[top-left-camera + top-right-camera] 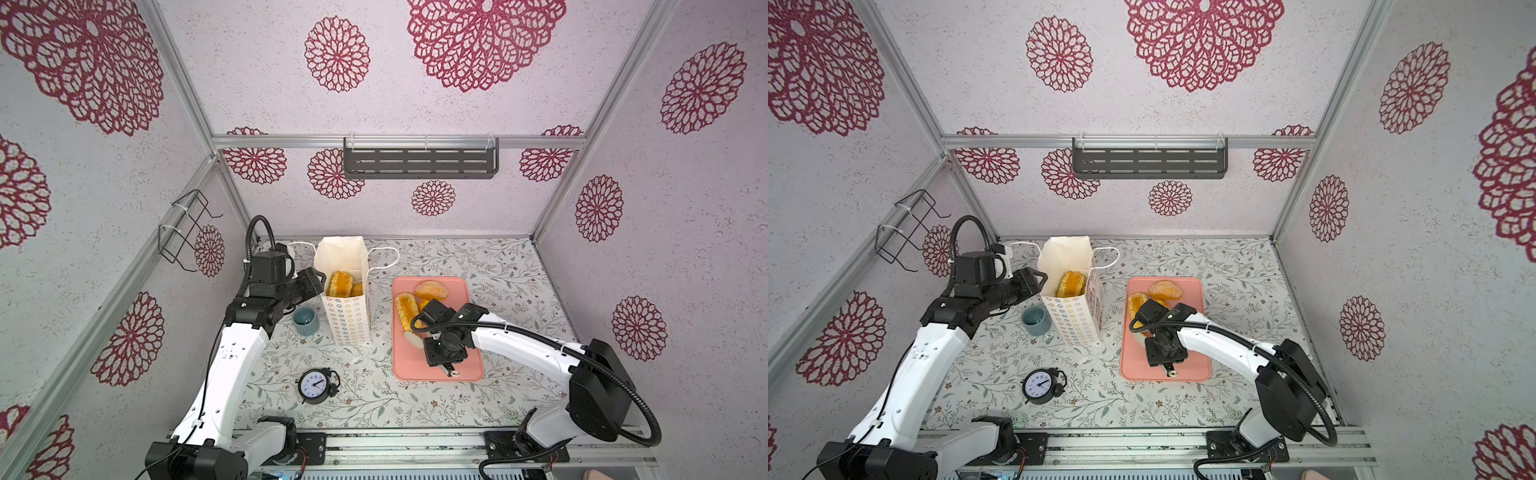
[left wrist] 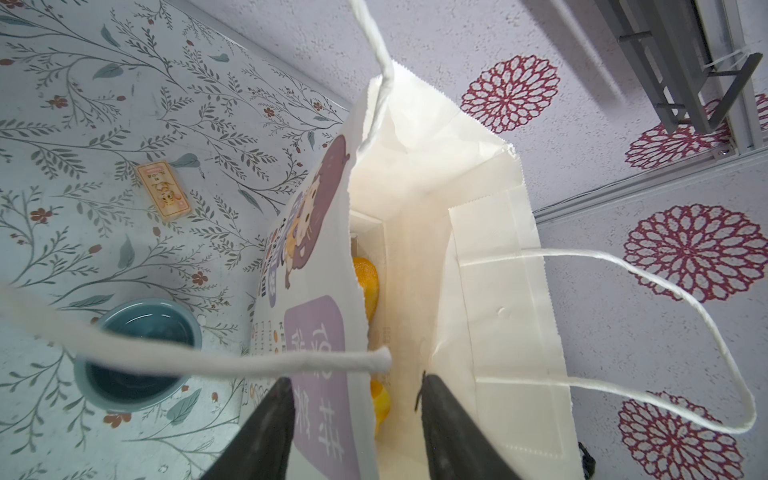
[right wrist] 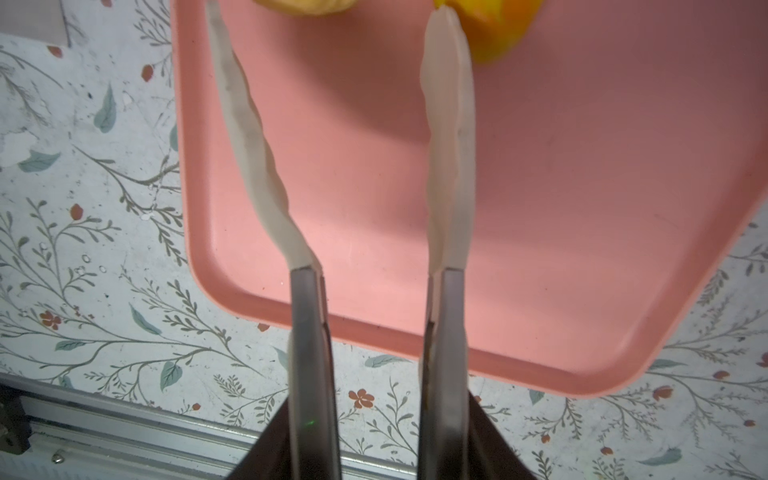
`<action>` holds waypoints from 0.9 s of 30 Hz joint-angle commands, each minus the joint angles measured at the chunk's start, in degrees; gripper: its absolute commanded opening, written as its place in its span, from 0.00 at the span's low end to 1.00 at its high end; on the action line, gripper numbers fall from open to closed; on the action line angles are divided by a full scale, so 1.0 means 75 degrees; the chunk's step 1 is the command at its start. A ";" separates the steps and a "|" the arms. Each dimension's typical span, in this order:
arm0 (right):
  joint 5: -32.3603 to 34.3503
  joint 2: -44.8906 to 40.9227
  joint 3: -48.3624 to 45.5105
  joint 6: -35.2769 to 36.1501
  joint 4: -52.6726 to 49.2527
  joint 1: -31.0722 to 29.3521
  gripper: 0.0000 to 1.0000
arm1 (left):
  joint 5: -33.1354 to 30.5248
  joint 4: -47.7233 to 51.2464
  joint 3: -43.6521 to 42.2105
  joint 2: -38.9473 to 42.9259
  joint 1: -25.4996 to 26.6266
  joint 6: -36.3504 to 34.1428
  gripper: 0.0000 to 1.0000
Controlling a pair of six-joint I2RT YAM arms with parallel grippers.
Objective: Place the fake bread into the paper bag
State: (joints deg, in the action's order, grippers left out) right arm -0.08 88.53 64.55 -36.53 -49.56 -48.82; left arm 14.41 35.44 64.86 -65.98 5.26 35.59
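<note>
We see the left gripper (image 2: 353, 380) open, its jaws astride the left wall of the bag (image 1: 347, 316), centre-left in both top views, with bread (image 1: 340, 284) inside. The right gripper (image 3: 380, 444) clamps tongs (image 3: 451, 166), tips apart and empty, over the centre-right tray (image 1: 469, 357), where more loaves (image 1: 405, 311) lie.
</note>
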 commanded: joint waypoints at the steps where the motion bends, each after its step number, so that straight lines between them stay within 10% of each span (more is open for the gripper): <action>1: 0.0384 0.0183 0.0439 0.0192 -0.0159 -0.0041 0.49 | -0.0035 -0.0055 -0.0035 0.0136 0.0108 -0.0023 0.52; 27: 0.1481 0.1499 0.1904 0.0581 -0.0672 0.0005 0.42 | -0.0014 -0.0021 -0.0071 0.0207 0.0117 -0.0061 0.52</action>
State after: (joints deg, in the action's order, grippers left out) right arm 8.51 100.57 76.90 -32.49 -52.66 -48.86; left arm 14.44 35.44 64.69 -65.45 5.26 35.57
